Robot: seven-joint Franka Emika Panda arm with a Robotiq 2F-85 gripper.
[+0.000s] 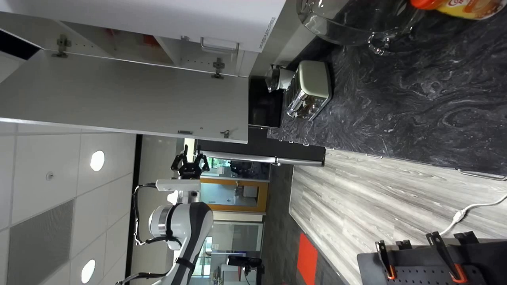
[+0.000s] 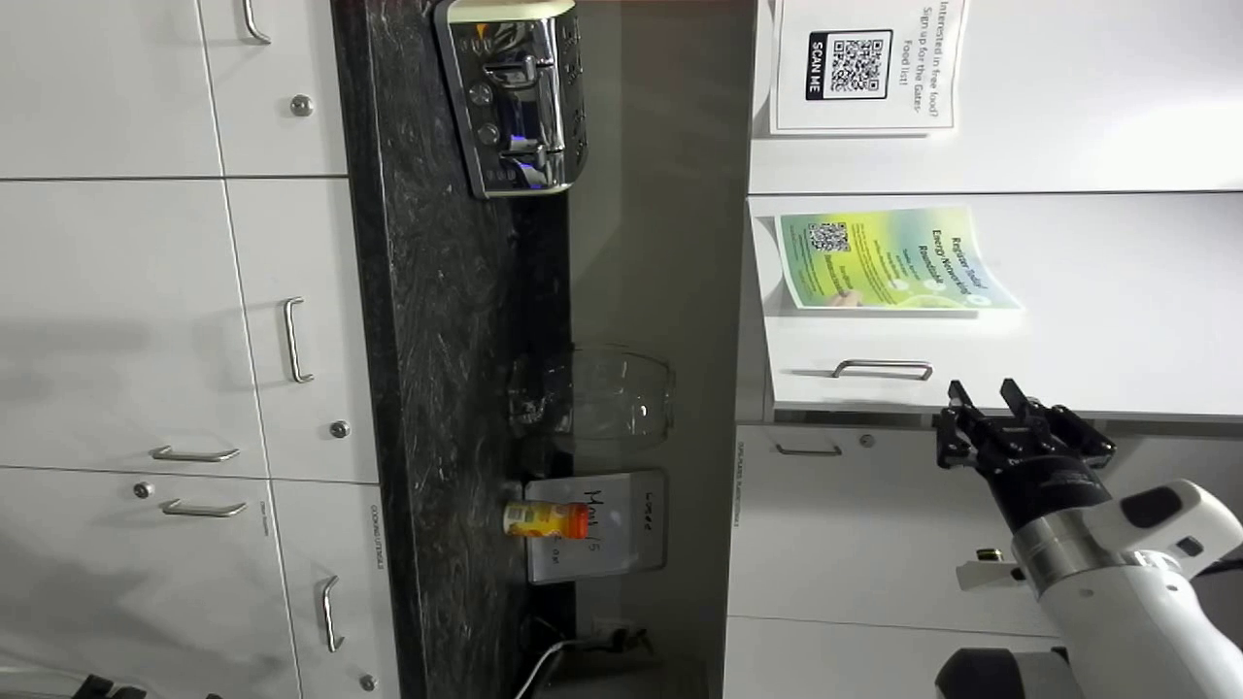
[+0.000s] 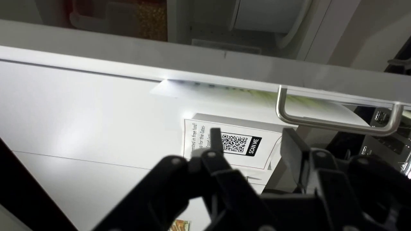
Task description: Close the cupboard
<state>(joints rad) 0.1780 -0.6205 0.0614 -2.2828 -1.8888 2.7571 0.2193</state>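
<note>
The cupboard (image 1: 130, 95) hung above the dark marbled table (image 1: 396, 99), its pale door (image 2: 1092, 311) standing open on its hinges (image 1: 218, 67). I held my pincer (image 3: 252, 138) spread, its fingers (image 3: 293, 146) apart, near the door's free edge and metal handle (image 2: 884, 363); beyond them, the wrist view showed a white sheet (image 3: 239, 146).

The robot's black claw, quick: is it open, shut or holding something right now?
Robotiq gripper: open, holding nothing.

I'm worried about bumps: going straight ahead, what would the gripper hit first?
Probably the white QR-code poster, seen between the open fingers in the wrist view; depth is unclear, though, so the open cupboard door or its handle could come first.
</note>
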